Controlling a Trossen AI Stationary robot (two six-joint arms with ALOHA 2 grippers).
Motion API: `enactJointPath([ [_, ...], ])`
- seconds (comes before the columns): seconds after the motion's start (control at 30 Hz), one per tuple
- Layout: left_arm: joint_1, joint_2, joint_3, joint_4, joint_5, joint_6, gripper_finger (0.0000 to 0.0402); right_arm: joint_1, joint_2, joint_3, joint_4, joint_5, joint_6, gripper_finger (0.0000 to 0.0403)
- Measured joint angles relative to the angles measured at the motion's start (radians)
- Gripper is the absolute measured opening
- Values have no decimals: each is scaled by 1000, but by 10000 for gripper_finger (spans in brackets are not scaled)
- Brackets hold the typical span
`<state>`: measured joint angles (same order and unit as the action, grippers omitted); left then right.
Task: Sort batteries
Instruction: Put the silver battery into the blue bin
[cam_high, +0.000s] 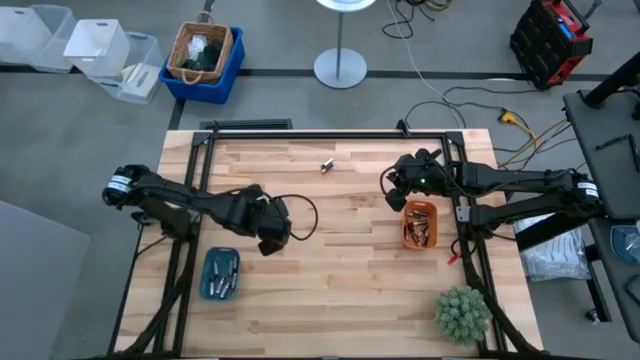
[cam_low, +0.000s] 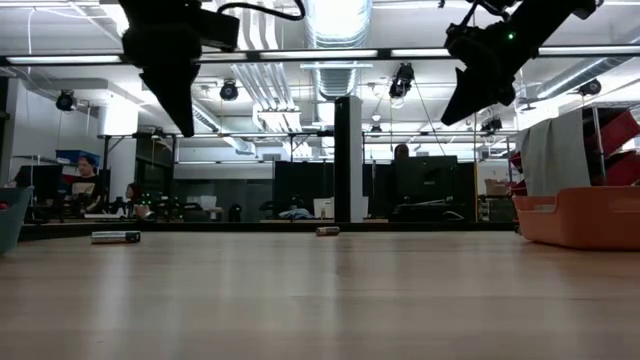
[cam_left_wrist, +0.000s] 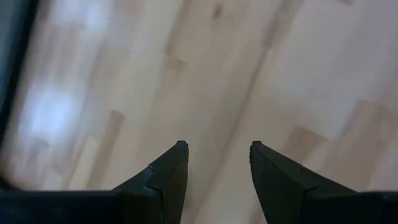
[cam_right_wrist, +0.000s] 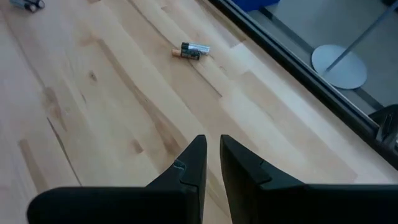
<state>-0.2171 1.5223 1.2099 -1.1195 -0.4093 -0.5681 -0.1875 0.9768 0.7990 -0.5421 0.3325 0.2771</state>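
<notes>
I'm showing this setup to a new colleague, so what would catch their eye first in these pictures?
Probably the two batteries lying on bare wood near the far edge of the table. Next, the two colourful trays of batteries: the orange tray at the right, just below the right tool, and the teal tray at the near left. The left tool hangs open over empty wood, beside the teal tray.

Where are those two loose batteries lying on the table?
From above, the two loose batteries lie side by side near the table's far edge, about mid-width, left of the right gripper.
</notes>
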Motion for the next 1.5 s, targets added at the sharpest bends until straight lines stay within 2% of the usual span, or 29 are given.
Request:
enactJointPath([
  [0.17, 5, 0, -1, 104, 37, 107, 152, 0, 0, 0, 1, 0, 15, 38],
  [0.33, 48, 0, -1, 312, 62, 357, 152, 0, 0, 11, 2, 0, 38, 38],
  [0.5, 139, 1, -1, 462, 91, 573, 152, 0, -1, 34, 18, 7, 20, 38],
  [0.73, 305, 2, -1, 562, 176, 720, 152, 0, 6, 33, 88, 8, -63, 38],
  [0.9, 352, 2, -1, 466, 215, 714, 152, -1, 13, 32, 114, 8, -114, 38],
  [1.13, 337, 1, -2, 195, 219, 549, 152, 0, 13, 32, 207, 9, -209, 38],
  [1.3, 303, -1, -7, 10, 227, 438, 152, 0, 13, 58, 211, 8, -233, 38],
  [1.4, 273, -16, -49, 8, 240, 416, 152, 0, 13, 80, 208, 9, -227, 38],
  [1.5, 246, -46, -125, 81, 249, 392, 152, 0, 13, 100, 212, 9, -233, 38],
])
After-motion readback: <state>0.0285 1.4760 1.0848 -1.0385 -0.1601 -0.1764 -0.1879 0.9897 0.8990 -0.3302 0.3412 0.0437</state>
